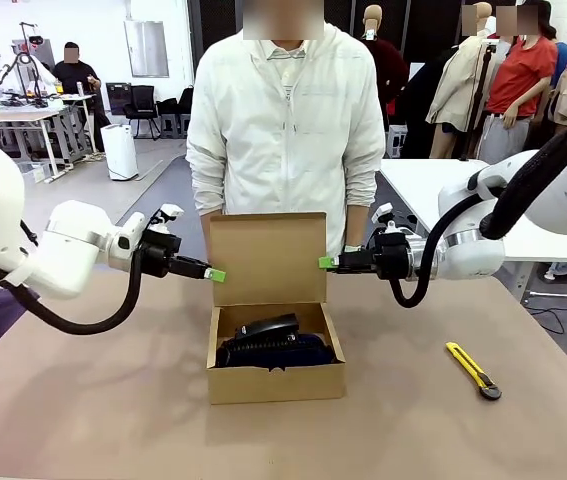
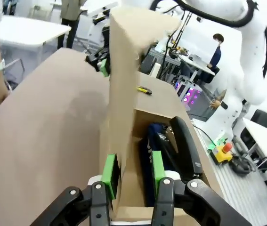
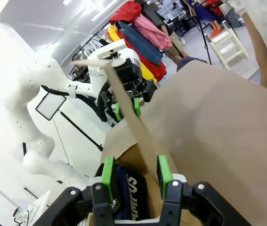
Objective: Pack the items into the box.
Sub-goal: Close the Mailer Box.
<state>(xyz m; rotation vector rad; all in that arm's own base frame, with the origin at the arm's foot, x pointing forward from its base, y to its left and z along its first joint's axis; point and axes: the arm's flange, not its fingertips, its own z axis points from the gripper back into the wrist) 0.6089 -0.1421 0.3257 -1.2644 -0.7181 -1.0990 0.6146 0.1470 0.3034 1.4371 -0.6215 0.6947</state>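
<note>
The brown box [image 1: 275, 383] sits mid-table with its flap lid [image 1: 268, 258] standing upright. Inside lie the navy pouch [image 1: 281, 352] and, on top of it, the black stapler [image 1: 268, 327]. My left gripper [image 1: 216, 274] is at the lid's left edge and my right gripper [image 1: 326, 262] at its right edge. In the left wrist view the left gripper [image 2: 133, 172] straddles the lid [image 2: 124, 94], green pads apart with a gap; the stapler [image 2: 185, 146] and pouch [image 2: 154, 136] lie below. The right gripper [image 3: 135, 172] likewise straddles the lid [image 3: 138, 132], pads apart, above the pouch [image 3: 131, 190].
A yellow-and-black utility knife [image 1: 473, 370] lies on the table to the right of the box. A person in a white jacket [image 1: 283, 130] stands close behind the lid, hands low at the far table edge. A white table [image 1: 433, 180] stands at back right.
</note>
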